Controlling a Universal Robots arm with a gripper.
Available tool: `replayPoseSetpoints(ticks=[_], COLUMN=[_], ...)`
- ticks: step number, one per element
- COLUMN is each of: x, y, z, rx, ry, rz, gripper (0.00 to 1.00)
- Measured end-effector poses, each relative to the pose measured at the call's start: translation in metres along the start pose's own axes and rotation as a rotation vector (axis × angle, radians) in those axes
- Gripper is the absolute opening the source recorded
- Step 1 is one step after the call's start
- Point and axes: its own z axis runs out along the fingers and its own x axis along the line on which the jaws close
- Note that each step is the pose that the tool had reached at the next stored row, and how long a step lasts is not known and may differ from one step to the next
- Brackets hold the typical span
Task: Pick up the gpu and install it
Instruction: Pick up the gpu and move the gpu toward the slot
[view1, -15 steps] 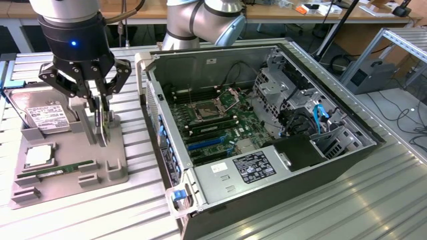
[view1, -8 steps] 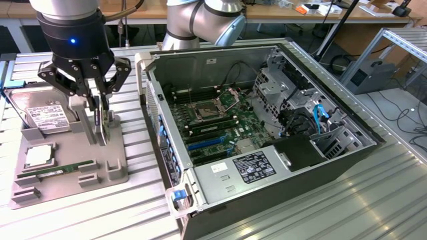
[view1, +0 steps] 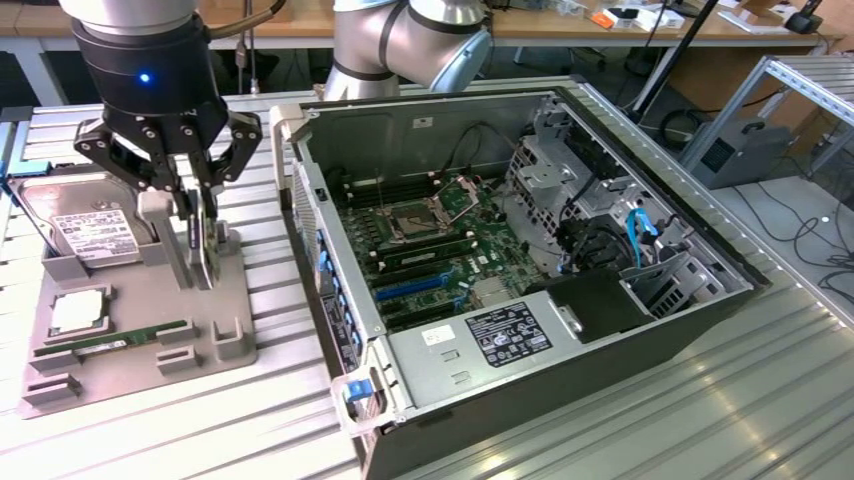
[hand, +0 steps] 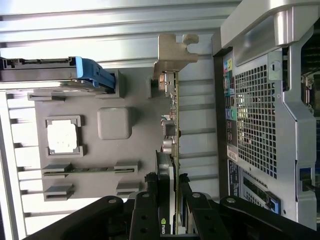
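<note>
Wrist view: the gripper (hand: 170, 181) has its jaws set against both faces of the gpu (hand: 171, 131), apparently clamping it, while the card hangs on edge above the grey holder tray (hand: 111, 152) beside the open computer case (view1: 534, 250)

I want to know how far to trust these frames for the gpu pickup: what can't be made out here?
- gpu: edge-on in the wrist view, so its faces are hidden; in the exterior view the gripper hides much of it.
- Hard drive: lower part hidden in its tray holder, exterior view.
- Case: lower corner cut off by the exterior view's bottom edge.
</note>
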Motion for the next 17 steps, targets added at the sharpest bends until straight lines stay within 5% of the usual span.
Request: replayPoseSetpoints(ticks=[17], x=[-0.0002], y=[-0.0002], z=[-0.0065], rx=[-0.0001], ry=[0.0000], rz=[0.000], gripper=[0.27])
